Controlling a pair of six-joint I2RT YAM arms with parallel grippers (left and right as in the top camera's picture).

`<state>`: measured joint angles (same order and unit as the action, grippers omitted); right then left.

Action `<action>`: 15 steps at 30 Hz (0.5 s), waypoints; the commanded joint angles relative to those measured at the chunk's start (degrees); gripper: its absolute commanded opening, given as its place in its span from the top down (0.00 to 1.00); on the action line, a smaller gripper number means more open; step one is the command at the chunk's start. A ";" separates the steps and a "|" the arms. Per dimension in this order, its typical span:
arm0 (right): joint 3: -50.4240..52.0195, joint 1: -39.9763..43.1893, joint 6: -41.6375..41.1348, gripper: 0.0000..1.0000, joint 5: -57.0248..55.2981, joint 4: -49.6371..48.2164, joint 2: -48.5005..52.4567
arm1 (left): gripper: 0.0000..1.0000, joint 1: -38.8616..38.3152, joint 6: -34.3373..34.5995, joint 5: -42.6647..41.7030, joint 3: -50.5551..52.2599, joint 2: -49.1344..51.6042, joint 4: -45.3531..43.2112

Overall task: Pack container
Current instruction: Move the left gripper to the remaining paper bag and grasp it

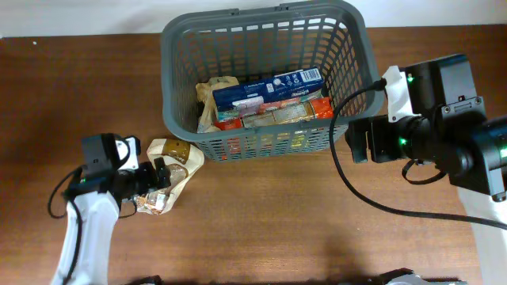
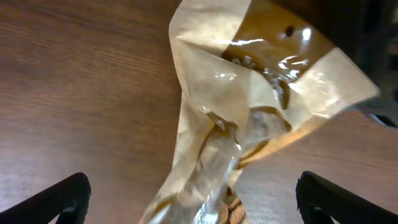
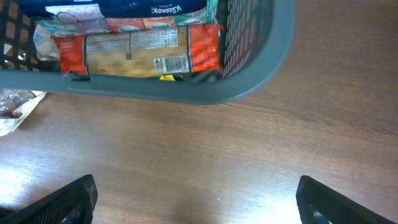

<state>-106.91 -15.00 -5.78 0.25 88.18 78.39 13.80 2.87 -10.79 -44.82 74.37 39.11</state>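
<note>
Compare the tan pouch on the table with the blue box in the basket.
Place: the tan pouch lies on the table outside the basket; the blue box lies inside it, on other packets. Look: the pouch is soft, crinkled and glossy; the box is rigid and straight-edged. The pouch sits below the open left gripper; no gripper is at the box. Both are grocery packs.

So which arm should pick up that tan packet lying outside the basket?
Left: the left fingers hover open above the tan packet; the right fingers hover over the table beyond the basket.
</note>
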 commanded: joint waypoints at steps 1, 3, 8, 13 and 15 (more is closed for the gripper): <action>-0.11 0.02 -0.07 0.01 -0.50 -0.15 0.15 | 0.01 0.17 0.57 -1.07 0.52 5.70 -2.16; -0.11 0.02 -0.07 0.01 -0.50 -0.15 0.15 | 0.01 -0.07 0.55 -1.29 0.52 8.07 -3.30; -0.11 0.02 -0.07 0.01 -0.50 -0.15 0.15 | 0.01 -1.70 0.55 -1.25 0.52 12.26 -5.79; -0.11 0.02 -0.07 0.01 -0.50 -0.15 0.15 | 0.00 -2.21 0.59 -1.03 0.52 15.23 -7.72; -0.11 0.02 -0.07 0.01 -0.50 -0.15 0.15 | 0.11 -2.19 0.59 -1.03 0.52 15.82 -8.07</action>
<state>-106.91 -15.00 -5.80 0.25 88.18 78.39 11.73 2.90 -11.16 -44.73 88.86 31.59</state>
